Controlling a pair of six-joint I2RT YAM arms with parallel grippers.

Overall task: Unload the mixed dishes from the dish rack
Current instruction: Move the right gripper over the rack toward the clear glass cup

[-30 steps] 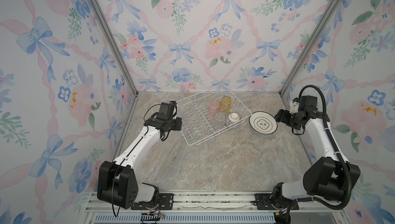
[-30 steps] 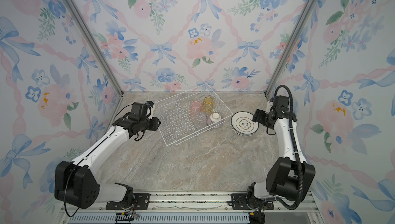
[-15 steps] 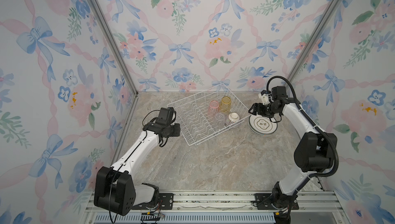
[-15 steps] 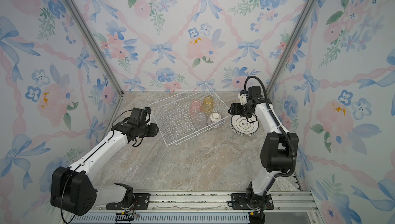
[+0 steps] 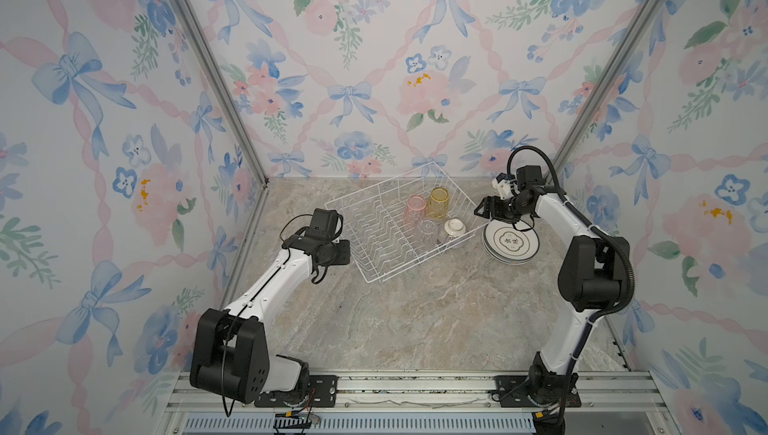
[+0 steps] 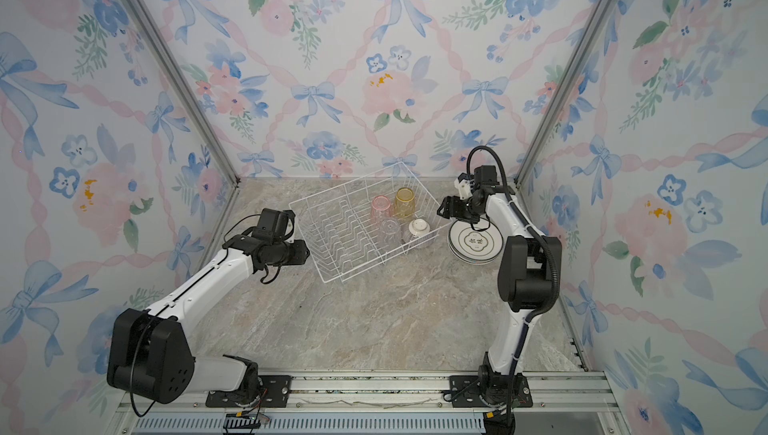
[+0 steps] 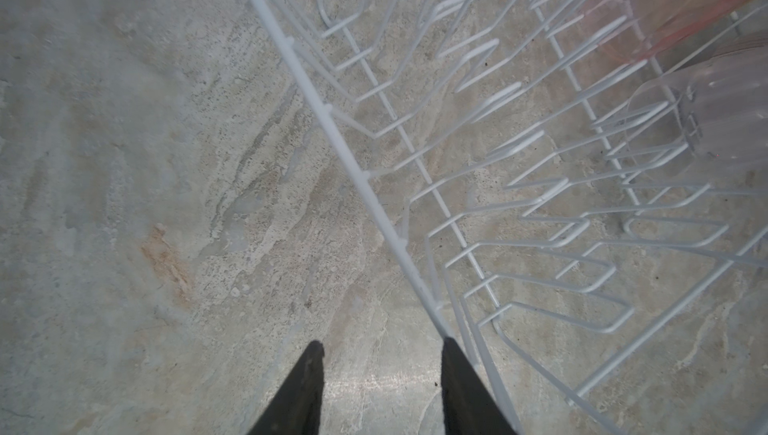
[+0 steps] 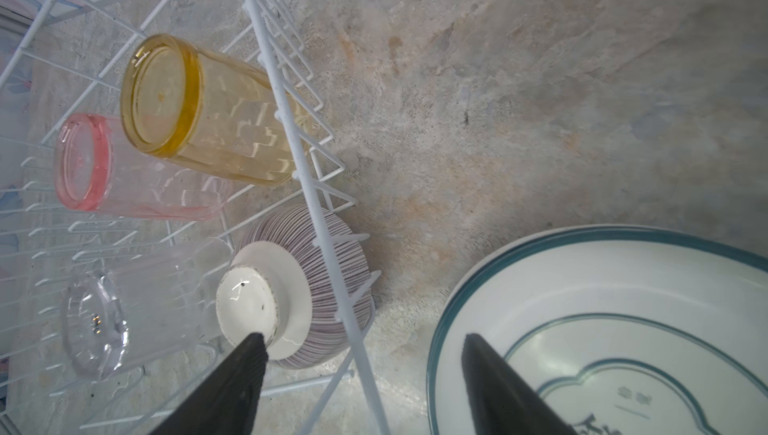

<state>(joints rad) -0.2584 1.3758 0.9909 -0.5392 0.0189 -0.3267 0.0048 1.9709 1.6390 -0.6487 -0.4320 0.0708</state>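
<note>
Black fingers (image 8: 232, 387) of the right gripper (image 8: 363, 343) spread wide, pinching nothing, poised above the dish rack (image 5: 374, 221) at its rim on the side nearest the plates (image 8: 602, 279), roughly between those and the striped bowl (image 8: 316, 279). Fingers of the left gripper (image 7: 382, 345) parted as well, nothing between them, one tip right at the rack's outer rim wire on the opposite side, contact or not hard to tell. Plate slots all bare. Plates already out, stacked flat on the table just beside the rack, number in the stack not readable. Still inside, bottoms up and bunched in the open section: pink glass (image 8: 124, 171), yellow glass (image 8: 208, 121), clear glass (image 8: 137, 308) and the bowl. Roughly halfway by that reckoning, with plates done and four pieces left, the bowl a likely next pick as the one closest to the right fingers. Underneath, a marbled grey-beige stone-look tabletop (image 5: 415, 320), matt, faintly speckled, nothing else on it in front of the rack. Around it, three walls (image 5: 353, 59) papered with blue bows, pink ribbons and flowers, bare metal posts (image 5: 212, 67) running up from the back corners, and a slotted metal rail (image 5: 395, 387) along the front edge.
</note>
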